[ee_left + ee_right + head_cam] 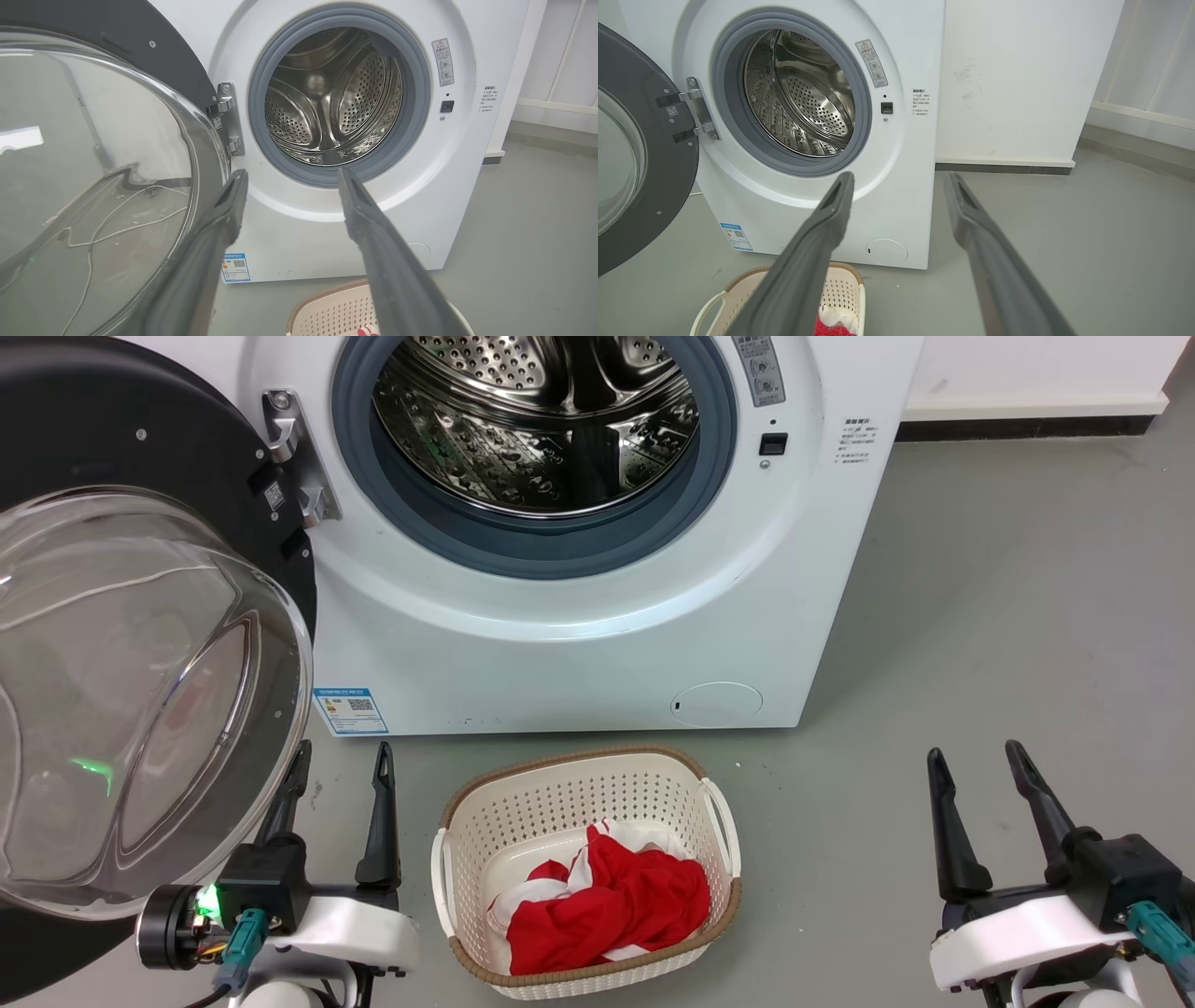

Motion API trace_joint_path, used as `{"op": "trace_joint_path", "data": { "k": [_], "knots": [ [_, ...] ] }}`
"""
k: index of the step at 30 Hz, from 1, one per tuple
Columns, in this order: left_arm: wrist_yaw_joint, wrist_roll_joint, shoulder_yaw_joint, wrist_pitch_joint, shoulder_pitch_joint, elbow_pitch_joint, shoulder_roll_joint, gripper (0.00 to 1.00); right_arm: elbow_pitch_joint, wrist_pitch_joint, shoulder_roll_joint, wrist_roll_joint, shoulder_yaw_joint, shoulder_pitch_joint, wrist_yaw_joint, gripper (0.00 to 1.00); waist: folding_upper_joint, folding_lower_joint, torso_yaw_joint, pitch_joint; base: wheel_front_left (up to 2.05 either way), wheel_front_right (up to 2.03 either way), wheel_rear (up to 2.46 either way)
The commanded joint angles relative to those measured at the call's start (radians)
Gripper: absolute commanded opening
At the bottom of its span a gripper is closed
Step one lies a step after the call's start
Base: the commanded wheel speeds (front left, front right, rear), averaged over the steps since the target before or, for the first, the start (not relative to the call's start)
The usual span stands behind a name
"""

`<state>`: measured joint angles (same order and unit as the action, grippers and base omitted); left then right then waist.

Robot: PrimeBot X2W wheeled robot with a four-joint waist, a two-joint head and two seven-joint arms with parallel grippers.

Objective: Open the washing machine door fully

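Surroundings: white front-loading washer cabinet, laundry basket, grey floor.

The washer cabinet (pixel 560 663) stands on a grey floor (pixel 1008 616) before a white wall (pixel 1027 369) with a dark skirting strip (pixel 1018 427). A grey rubber ring (pixel 551 555) surrounds the perforated steel drum (pixel 541 420). A small black latch socket (pixel 773 443) sits right of the ring, below a grey warning sticker (pixel 758 369). A round white flap (pixel 717 704) is at the front's lower right and a blue label (pixel 351 709) at its lower left. Near the cabinet, not touching it, a cream perforated basket (pixel 579 756) with brown rim trim holds crumpled red-and-white cloth (pixel 611 905), lying toward its near side.
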<state>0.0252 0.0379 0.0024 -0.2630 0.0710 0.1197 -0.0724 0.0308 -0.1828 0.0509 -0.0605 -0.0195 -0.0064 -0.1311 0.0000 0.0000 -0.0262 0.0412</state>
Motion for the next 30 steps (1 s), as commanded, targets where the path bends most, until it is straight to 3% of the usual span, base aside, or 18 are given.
{"op": "trace_joint_path", "data": {
  "k": [1, 21, 22, 30],
  "knots": [
    [-0.003, -0.002, -0.001, -0.002, -0.005, 0.002, -0.002, 1.00, 0.003, 0.000, -0.002, -0.002, 0.005, 0.009, 0.001, 1.00, 0.0000, 0.0000, 0.001, 0.001, 0.00, 0.00, 0.00],
    [-0.006, 0.004, 0.001, -0.002, 0.005, 0.011, -0.002, 1.00, 0.023, -0.010, -0.002, -0.014, 0.011, -0.009, 0.001, 1.00, 0.0000, 0.0000, -0.001, 0.004, 0.00, 0.00, 0.00],
    [-0.002, 0.003, 0.002, 0.000, -0.003, 0.013, -0.001, 0.00, 0.024, -0.006, 0.000, -0.011, 0.010, 0.004, 0.000, 0.00, 0.0000, 0.0000, -0.001, 0.004, 0.00, 0.00, 0.00],
    [0.008, 0.136, 0.028, 0.048, 0.011, 0.052, 0.003, 0.00, 0.047, 0.011, 0.006, -0.155, 0.013, 0.007, 0.000, 0.00, 0.0000, 0.0000, 0.000, 0.002, 0.00, 0.00, 0.00]
  ]
}}
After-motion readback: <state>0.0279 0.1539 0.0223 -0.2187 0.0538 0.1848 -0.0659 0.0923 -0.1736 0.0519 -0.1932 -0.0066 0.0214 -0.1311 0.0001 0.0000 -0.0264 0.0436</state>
